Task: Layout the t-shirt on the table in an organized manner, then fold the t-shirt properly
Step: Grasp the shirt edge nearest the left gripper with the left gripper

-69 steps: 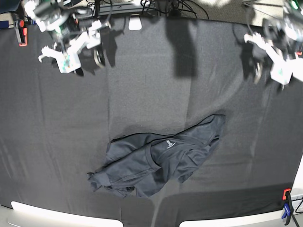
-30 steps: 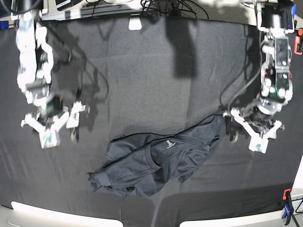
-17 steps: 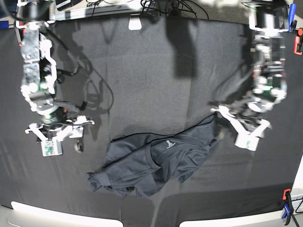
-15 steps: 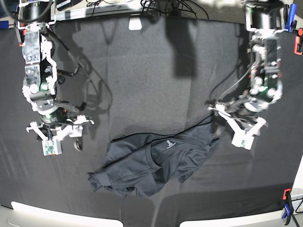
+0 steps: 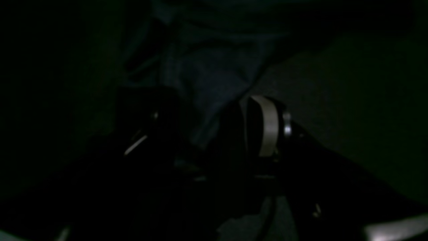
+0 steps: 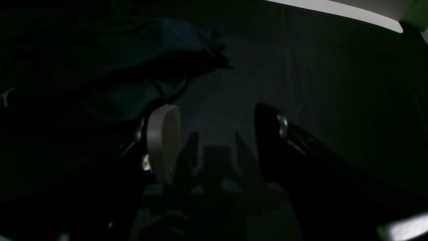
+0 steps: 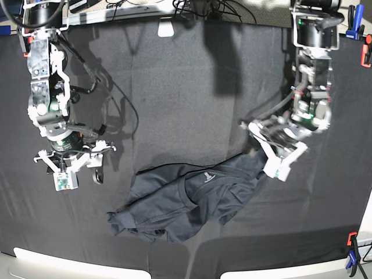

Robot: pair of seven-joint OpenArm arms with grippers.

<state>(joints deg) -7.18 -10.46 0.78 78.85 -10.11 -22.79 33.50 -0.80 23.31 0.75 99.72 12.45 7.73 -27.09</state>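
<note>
The dark charcoal t-shirt (image 7: 192,200) lies crumpled on the black table (image 7: 174,87), near the front middle, with its pale neck label (image 7: 207,176) facing up. My left gripper (image 7: 260,152) is open at the shirt's upper right corner. In the left wrist view the left gripper (image 5: 204,110) has its jaws on either side of a fold of shirt fabric (image 5: 207,77). My right gripper (image 7: 72,171) is open and empty, left of the shirt and apart from it. In the right wrist view the right gripper (image 6: 214,127) is over bare cloth, with the shirt (image 6: 133,50) at upper left.
An orange-and-blue clamp (image 7: 351,250) sits at the front right edge and a red one (image 7: 366,55) at the far right. White corner pieces (image 7: 52,261) line the front edge. A white block (image 7: 166,28) and cables lie at the back edge.
Both arms came down from the back corners. In the last half second the left gripper moved left onto the shirt's upper right corner. The right gripper barely moved.
</note>
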